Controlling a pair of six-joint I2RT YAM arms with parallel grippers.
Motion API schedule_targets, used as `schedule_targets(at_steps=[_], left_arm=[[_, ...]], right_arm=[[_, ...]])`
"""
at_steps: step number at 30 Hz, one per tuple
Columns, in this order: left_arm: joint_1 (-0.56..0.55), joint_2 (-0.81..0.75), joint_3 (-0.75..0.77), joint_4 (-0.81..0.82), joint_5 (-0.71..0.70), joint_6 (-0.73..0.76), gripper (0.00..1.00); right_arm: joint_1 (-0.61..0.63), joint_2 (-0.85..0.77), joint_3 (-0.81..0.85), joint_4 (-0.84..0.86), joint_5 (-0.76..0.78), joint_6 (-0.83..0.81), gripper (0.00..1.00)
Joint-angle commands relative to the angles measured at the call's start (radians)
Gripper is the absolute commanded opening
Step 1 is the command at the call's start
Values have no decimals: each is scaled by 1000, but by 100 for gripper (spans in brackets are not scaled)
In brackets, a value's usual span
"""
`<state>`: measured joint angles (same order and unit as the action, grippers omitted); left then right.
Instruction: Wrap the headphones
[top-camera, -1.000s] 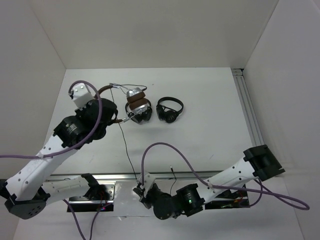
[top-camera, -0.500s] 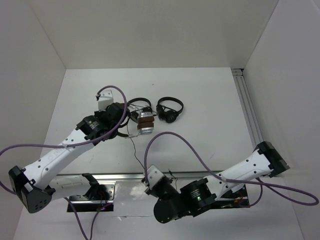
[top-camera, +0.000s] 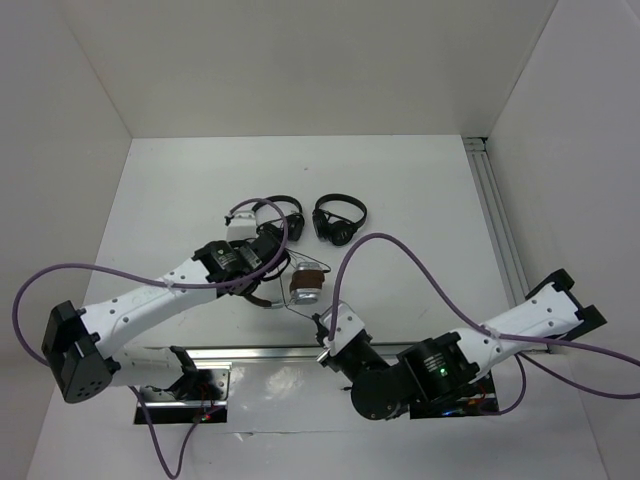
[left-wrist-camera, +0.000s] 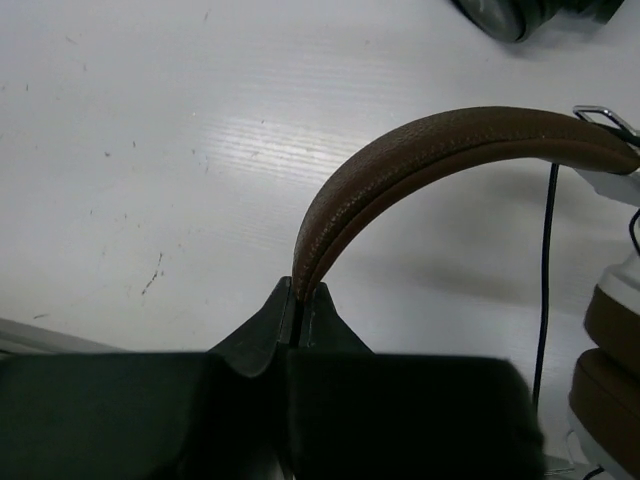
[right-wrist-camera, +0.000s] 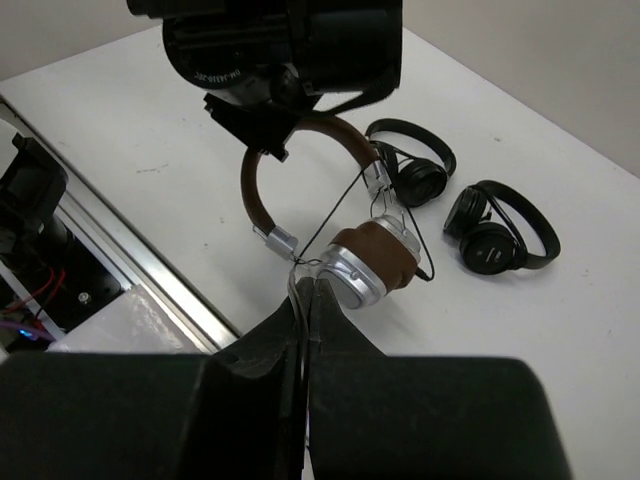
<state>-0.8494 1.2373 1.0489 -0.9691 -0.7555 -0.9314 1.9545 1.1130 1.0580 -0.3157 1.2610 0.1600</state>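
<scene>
Left gripper (left-wrist-camera: 298, 300) is clamped fully shut on the brown leather band of the silver-cupped over-ear headphones (top-camera: 305, 283). They are at centre-front of the white table (top-camera: 420, 200), at 6 o'clock from two small black headsets (top-camera: 340, 220). Right gripper (right-wrist-camera: 304, 288) is pinched shut on their thin black cable (right-wrist-camera: 335, 213).

headphones (top-camera: 306, 284): no longer just left of right-hand black headphones (top-camera: 340, 218); now on the arm-base side of them, slightly left.
left gripper (left-wrist-camera: 298, 305): moves in from far left of right-hand black headphones; now sits near-left of them w/ the brown headband.
right gripper (right-wrist-camera: 305, 295): comes much closer to right-hand black headphones from the near edge.
cable (left-wrist-camera: 545, 280): span btwn earcups & right gripper goes from long to short.
second black headphones (top-camera: 278, 213): uncovered; now in plain view left of right-hand black headphones.
</scene>
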Motion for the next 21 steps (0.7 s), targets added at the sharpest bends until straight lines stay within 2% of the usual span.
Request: schedule_targets(at_steps=[1,6,11,14,18,21], left_arm=[[6,30,29,-42,-34,-130,0],[97,42,106,-43,42,-129,0],[231,42,183,47,175,-34,0],[332,42,183,108,281,0,0],[384,42,183,141,349,0,0],[438,18,125,185,398,-15,0]], right_arm=[[9,13,76,59,17,-22,0],[9,80,63,96,-28,-2,0],[9,151,30,194,-87,18,0],[9,185,19,243,-115,18,0],[9,219,28,277,-155,-3,0],[-3,242,39,308,-190,-22,0]])
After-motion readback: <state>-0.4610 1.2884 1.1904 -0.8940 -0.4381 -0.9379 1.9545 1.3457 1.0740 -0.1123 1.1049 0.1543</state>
